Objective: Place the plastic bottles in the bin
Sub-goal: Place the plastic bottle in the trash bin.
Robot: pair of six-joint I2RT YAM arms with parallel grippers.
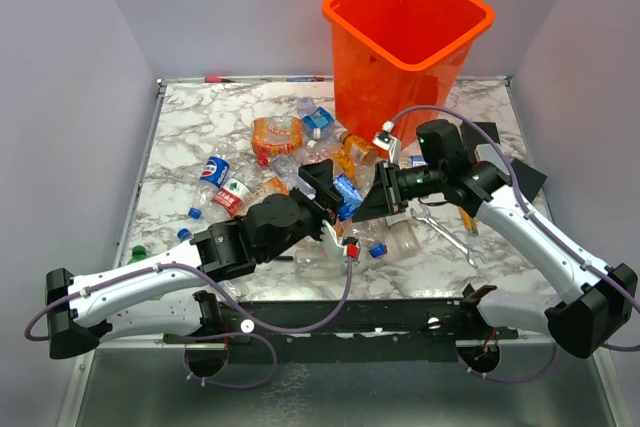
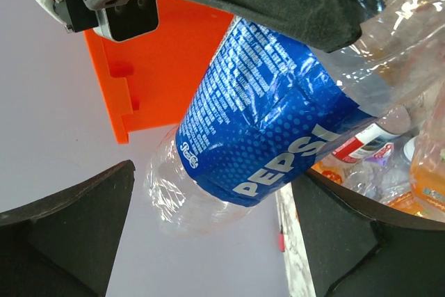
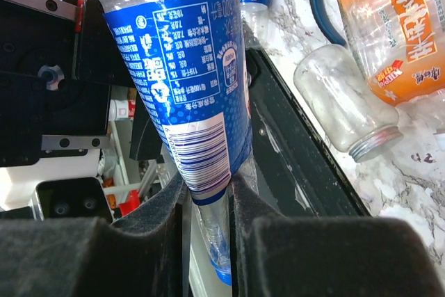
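Handover pose, I'd say. Mid-table, above the pile, the right gripper [image 1: 368, 202] is clamped on a crushed Pepsi bottle [image 1: 348, 192]. It pinches the thin neck end by the blue cap, so the labelled body sticks out free toward the left. The left gripper [image 1: 335, 207] has its jaws wide apart, one finger either side of that body; I can't see any contact from here. My read: left is set to take the body, or right just hasn't swung to the bin yet.

The orange bin [image 1: 390, 97] stands at the back, close behind the held bottle. The loose bottles [image 1: 232, 194] lie on the marble table [image 1: 180, 117].

Writing: white "PEPSI" on the blue label in the left wrist view. The right wrist view shows its barcode and a Chinese nutrition panel, too small to read. An orange-label bottle [image 3: 393, 26] beside it carries large Chinese characters. A second Pepsi-logo bottle [image 1: 213, 169] lies at the left. The steel wrench [image 1: 450, 232] sits near right, untouched.
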